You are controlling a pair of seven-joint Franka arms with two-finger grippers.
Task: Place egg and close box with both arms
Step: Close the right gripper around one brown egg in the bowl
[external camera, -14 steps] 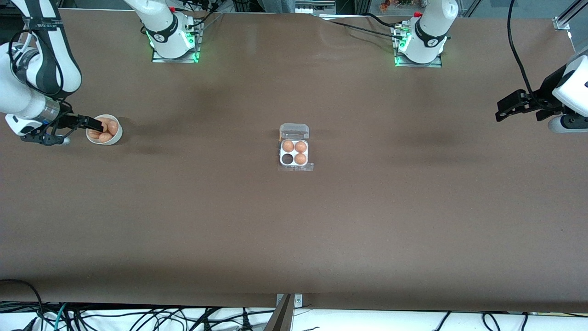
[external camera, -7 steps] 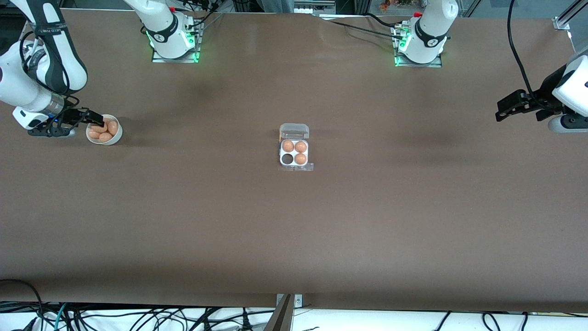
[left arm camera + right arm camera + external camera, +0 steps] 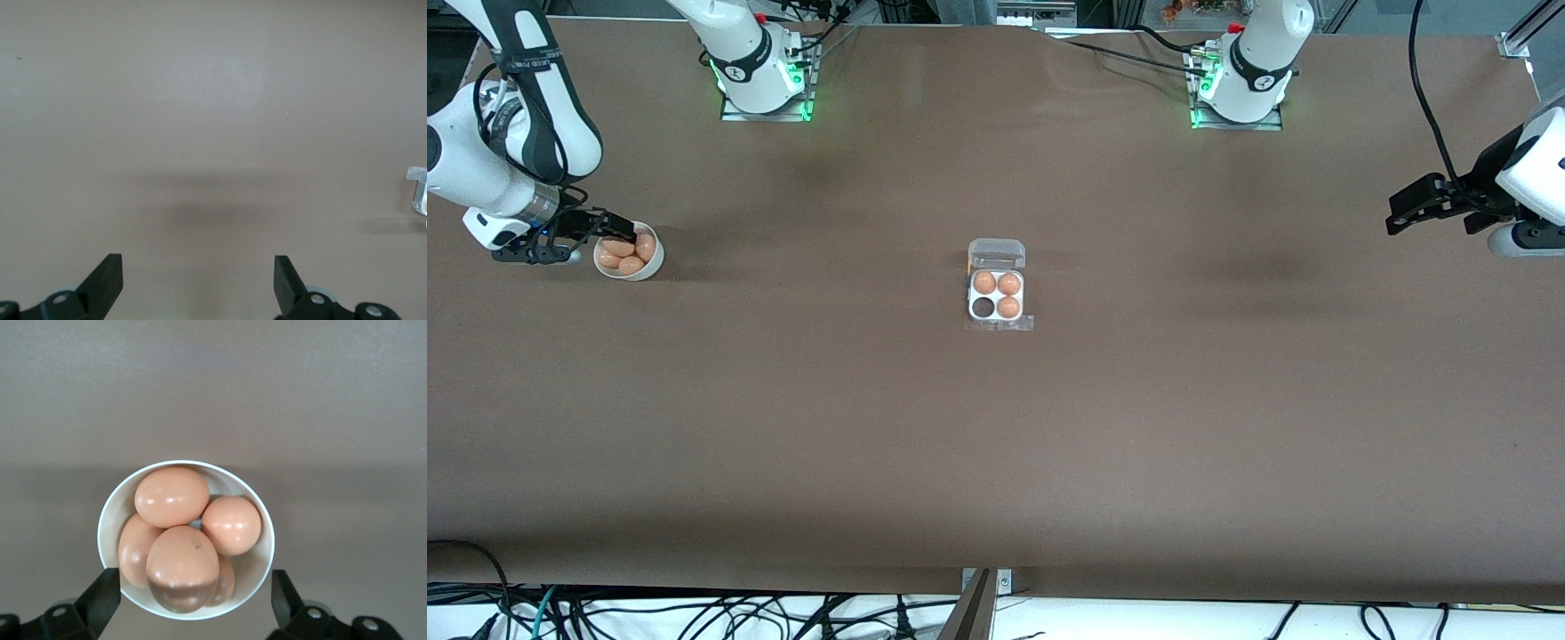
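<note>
The box point(image 3: 996, 295) is a small square carton with a white tray and a clear lid. It sits flat in the middle of the tabletop point(image 3: 996, 444). Its lid is open and lies back toward the robot bases. Three of its four cups hold orange-brown eggs, and one cup nearer the front camera is empty. More smooth orange-brown eggs point(image 3: 181, 540) are piled in a round white bowl point(image 3: 263, 550), well apart from the box toward the right arm's end
</note>
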